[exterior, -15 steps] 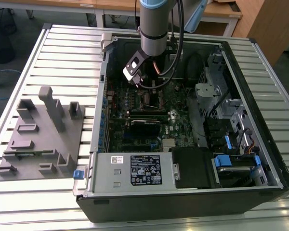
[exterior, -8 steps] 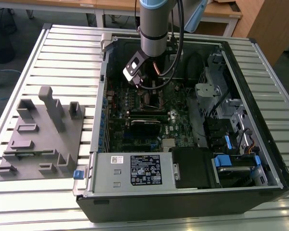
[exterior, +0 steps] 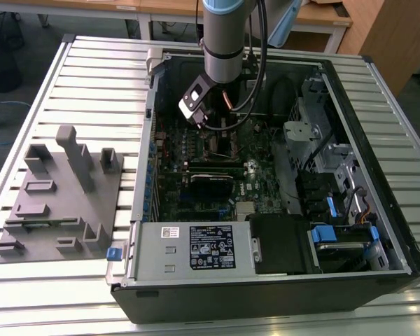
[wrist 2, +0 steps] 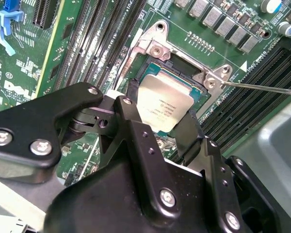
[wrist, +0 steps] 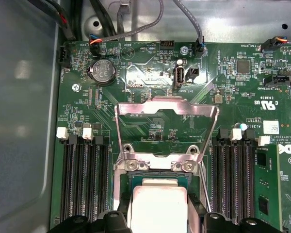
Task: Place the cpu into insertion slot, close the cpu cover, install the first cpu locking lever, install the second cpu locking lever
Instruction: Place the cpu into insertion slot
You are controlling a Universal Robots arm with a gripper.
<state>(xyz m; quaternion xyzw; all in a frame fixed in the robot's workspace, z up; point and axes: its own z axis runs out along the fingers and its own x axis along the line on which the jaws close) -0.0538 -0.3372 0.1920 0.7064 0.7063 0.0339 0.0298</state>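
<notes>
The cpu (wrist 2: 165, 104), a small square chip with a dull silver top, sits between my gripper's (wrist 2: 157, 116) black fingers (wrist 2: 131, 126), right over the open socket. In the first wrist view the cpu (wrist: 157, 204) is close and bright above the socket, with the gripper (wrist: 157, 219) shut on its edges. The cpu cover (wrist: 167, 110), a thin silvery frame with a square window, is swung open and lies back from the socket on its hinge. A thin wire locking lever (wrist 2: 262, 88) stands free beside the socket. In the exterior view the gripper (exterior: 220, 129) reaches down into the open computer case.
Black memory slots (wrist: 85, 179) flank the socket on both sides. A coin battery (wrist: 103, 72) and cables lie beyond the cover. The silver white-labelled power-supply box (exterior: 196, 248) fills the case's near side. A grey fixture block (exterior: 56, 189) stands on the slatted table at the exterior view's left.
</notes>
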